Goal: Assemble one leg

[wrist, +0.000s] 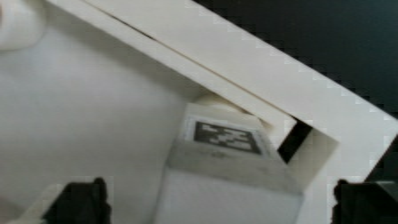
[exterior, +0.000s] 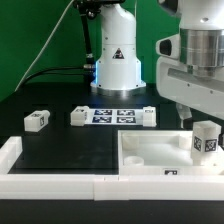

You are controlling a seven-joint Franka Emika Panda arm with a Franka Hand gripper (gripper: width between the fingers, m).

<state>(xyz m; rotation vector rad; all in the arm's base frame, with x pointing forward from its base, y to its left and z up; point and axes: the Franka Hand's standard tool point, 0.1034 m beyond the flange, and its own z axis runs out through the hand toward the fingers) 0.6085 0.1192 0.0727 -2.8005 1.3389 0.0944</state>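
A leg [exterior: 207, 140], a small white post with a black-and-white tag, stands upright in the white plate's [exterior: 150, 158] corner at the exterior view's right. My gripper's fingers stand on either side of its top. In the wrist view the leg [wrist: 231, 148] lies against the plate's raised edge [wrist: 214, 60]. My gripper [wrist: 222, 205] is open there, and the dark fingertips [wrist: 80, 202] stand wide apart with clear gaps on both sides of the leg. Nothing is held.
Other loose white legs sit on the black table at the left [exterior: 38, 121] and at either end of the marker board [exterior: 110, 116], one being on the right [exterior: 148, 118]. A white rail [exterior: 50, 172] runs along the front. The robot base [exterior: 116, 62] stands behind.
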